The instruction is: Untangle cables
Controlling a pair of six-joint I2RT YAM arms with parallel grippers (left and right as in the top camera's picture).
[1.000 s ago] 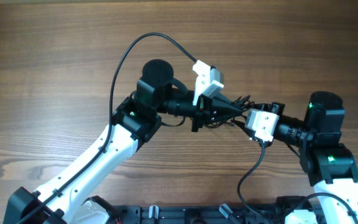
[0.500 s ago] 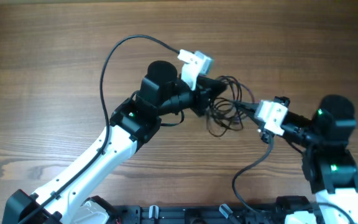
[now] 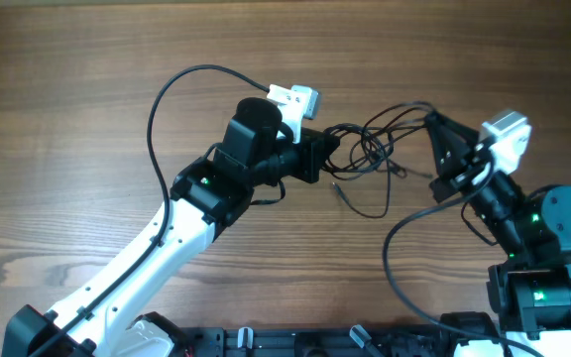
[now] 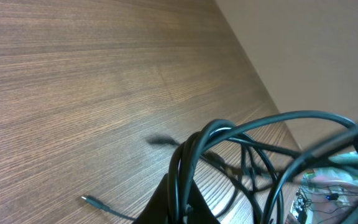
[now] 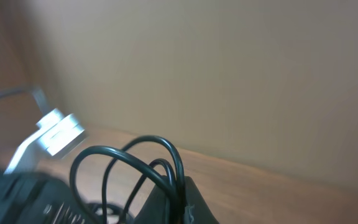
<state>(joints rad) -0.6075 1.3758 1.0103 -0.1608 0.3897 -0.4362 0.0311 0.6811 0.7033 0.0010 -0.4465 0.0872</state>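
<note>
Left gripper (image 3: 327, 149): jaws closed on the cables (image 3: 375, 149), which bunch together where they enter the dark fingertips. In the left wrist view both dark fingertips show at the bottom edge, and the rest of the jaws are cut off.

Right gripper (image 3: 436, 129): jaws pinched on the other side of the same tangle. In the right wrist view several strands run down into a dark wedge of finger (image 5: 178, 202), and the tips show at the bottom edge.

Cables: slung between the two sets of jaws above the table (image 3: 87, 79), with loose overlapping loops in the gap between them. One strand sags away from the jaws towards the robot's base and hangs above the wood.

Loose plug (image 3: 337, 188): dangles in the air near the left jaws. It also shows in the left wrist view as a thin tip (image 4: 89, 200) hanging above the wood.

Hard to make out: where one cord ends and the other begins, and whether the crossings between the jaws form a knot.

Blur: the right wrist view is soft, showing a plain wall (image 5: 241, 74) behind the loops (image 5: 135, 155) and a pale bracket (image 5: 55, 134) at the left.
</note>
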